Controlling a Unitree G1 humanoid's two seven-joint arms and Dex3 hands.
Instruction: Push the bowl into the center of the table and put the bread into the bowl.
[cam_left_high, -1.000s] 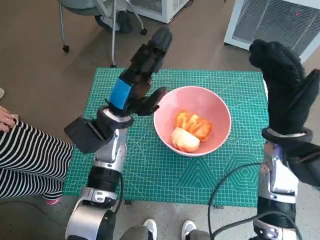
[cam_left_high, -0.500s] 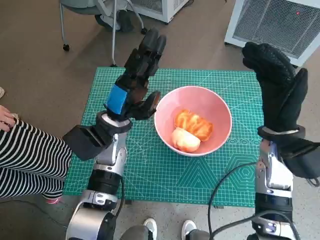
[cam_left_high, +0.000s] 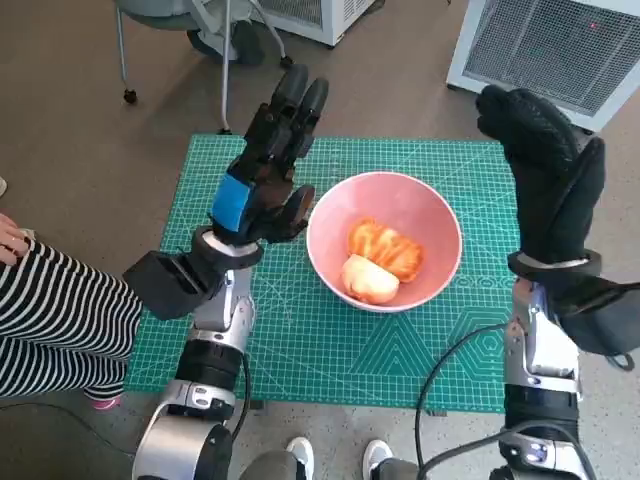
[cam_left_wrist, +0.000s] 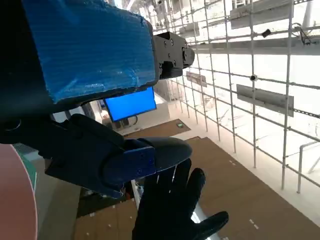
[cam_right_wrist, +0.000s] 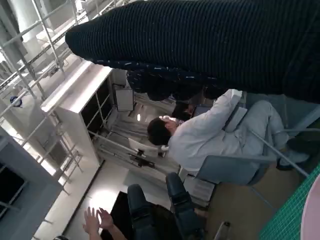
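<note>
**Both hands raised, bread in the bowl**

Since a second ago both hands have barely moved: the left hand (cam_left_high: 262, 185) still reaches its fingertips past the mat's far edge, and the right hand (cam_left_high: 545, 180) still stands at the right side of the head view. Bowl and bread lie where they did.

One pink bowl (cam_left_high: 432, 215) sits just right of the middle of the head view, on the mat. Inside it are two pieces of bread: an orange-brown one (cam_left_high: 386, 247) toward the bowl's centre and a paler, rounder one (cam_left_high: 369, 280) touching it on the lower side.

Two hands show. The left one, blue tape across its back, is lifted at the bowl's left, fingers stretched out straight and close together, thumb pointing toward the bowl rim; it holds nothing. The gloved right one is upright at the mat's right edge, fingers extended with the thumb apart, holding nothing. From the left wrist camera the gloved hand (cam_left_wrist: 175, 210) appears at lower centre, fingers spread.

One green cutting mat (cam_left_high: 330, 350) with a white grid covers the table. Around it lies brown floor. A white ventilated cabinet (cam_left_high: 560, 45) stands at upper right, chair legs on castors (cam_left_high: 180, 60) at upper left. A person's striped leg (cam_left_high: 60, 320) enters at the left edge; in the right wrist view another person in a white top (cam_right_wrist: 210, 135) sits in a chair.
</note>
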